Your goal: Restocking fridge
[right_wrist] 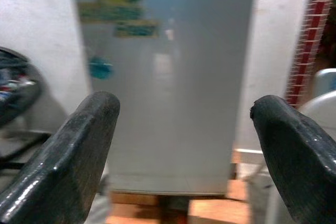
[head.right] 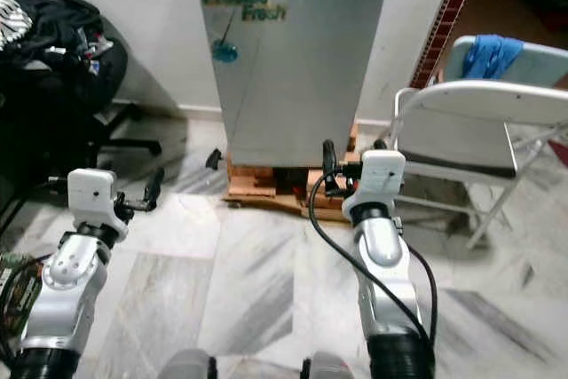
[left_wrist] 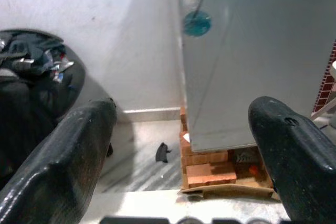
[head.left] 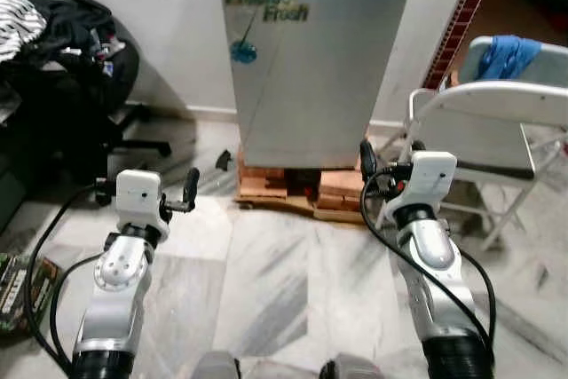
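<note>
Here, head views: both silver arms raised forward over the marble floor [head.left: 266,281]. Left gripper [head.left: 182,191] lower left, right gripper [head.left: 377,166] centre right, both empty. One grey fridge [head.left: 311,51], door closed, upper centre on one brick base [head.left: 293,188]. One folding chair [head.left: 497,122] right, one blue cloth [head.left: 506,55] on it, one black office chair [head.left: 80,68] upper left.
Left wrist: two fingers [left_wrist: 58,166] spread wide, fridge between them.
Right wrist: fingers [right_wrist: 73,156] spread too, picture blurry, possibly nearer the door.
</note>
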{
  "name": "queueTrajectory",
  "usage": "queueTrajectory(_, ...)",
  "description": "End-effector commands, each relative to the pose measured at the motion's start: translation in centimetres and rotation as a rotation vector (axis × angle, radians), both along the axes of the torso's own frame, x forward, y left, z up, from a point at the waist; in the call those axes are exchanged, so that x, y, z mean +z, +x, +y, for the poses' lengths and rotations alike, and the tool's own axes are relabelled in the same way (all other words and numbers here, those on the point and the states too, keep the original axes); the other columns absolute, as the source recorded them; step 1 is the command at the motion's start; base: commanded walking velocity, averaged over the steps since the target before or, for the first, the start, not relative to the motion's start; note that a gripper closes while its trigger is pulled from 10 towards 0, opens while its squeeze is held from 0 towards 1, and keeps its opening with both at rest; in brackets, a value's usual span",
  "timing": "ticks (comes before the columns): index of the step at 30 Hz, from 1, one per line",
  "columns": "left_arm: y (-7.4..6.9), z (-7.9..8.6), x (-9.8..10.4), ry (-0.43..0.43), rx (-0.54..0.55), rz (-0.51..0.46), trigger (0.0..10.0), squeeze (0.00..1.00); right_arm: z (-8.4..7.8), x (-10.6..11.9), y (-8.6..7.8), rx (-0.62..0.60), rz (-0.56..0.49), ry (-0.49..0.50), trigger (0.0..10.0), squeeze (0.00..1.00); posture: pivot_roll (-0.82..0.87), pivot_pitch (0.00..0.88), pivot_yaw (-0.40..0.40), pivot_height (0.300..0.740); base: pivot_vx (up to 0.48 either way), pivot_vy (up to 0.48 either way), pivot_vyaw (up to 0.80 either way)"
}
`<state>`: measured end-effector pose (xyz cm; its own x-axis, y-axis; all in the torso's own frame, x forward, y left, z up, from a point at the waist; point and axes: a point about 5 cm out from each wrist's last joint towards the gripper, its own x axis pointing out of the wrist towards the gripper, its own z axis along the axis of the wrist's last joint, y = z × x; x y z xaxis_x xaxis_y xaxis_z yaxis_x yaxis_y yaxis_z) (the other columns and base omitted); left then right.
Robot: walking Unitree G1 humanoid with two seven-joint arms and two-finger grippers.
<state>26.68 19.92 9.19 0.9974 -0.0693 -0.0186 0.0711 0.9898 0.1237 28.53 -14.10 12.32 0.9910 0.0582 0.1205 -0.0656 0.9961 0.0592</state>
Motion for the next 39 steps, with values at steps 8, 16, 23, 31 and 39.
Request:
queueTrajectory(8, 0.0, 0.2, -0.1, 0.010, 0.012, -0.005, 10.0, 0.00, 0.0, 0.4, 0.6, 0.031, -0.005, -0.018, 10.0, 0.00, -0.01, 0.043, -0.014, 0.740, 0.000, 0.480, -0.80)
queueTrajectory(16, 0.7, 0.9, 0.3, 0.031, 0.020, -0.011, 10.0, 0.00, 0.4, 1.0, 1.2, 0.029, -0.025, -0.029, 10.0, 0.00, 0.00, 0.063, 0.012, 0.740, 0.000, 0.480, -0.80)
queueTrajectory(23, 0.8, 0.9, 0.7, 0.042, -0.016, -0.027, 10.0, 0.00, 0.7, 1.2, 1.0, 0.033, -0.040, -0.029, 10.0, 0.00, 0.00, 0.078, 0.027, 0.740, 0.000, 0.480, -0.34)
queueTrajectory(31, 1.0, 0.2, 0.9, 0.022, -0.036, -0.039, 10.0, 0.00, 0.5, 1.5, 1.2, 0.020, -0.050, -0.050, 10.0, 0.00, -0.01, 0.096, 0.025, 0.740, 0.000, 0.447, -0.08)
queueTrajectory(39, 0.3, 0.3, 0.3, 0.011, -0.039, -0.018, 10.0, 0.00, 0.5, 0.4, 0.8, 0.013, -0.018, -0.039, 10.0, 0.00, 0.00, 0.089, 0.012, 0.740, 0.030, 0.422, -0.48)
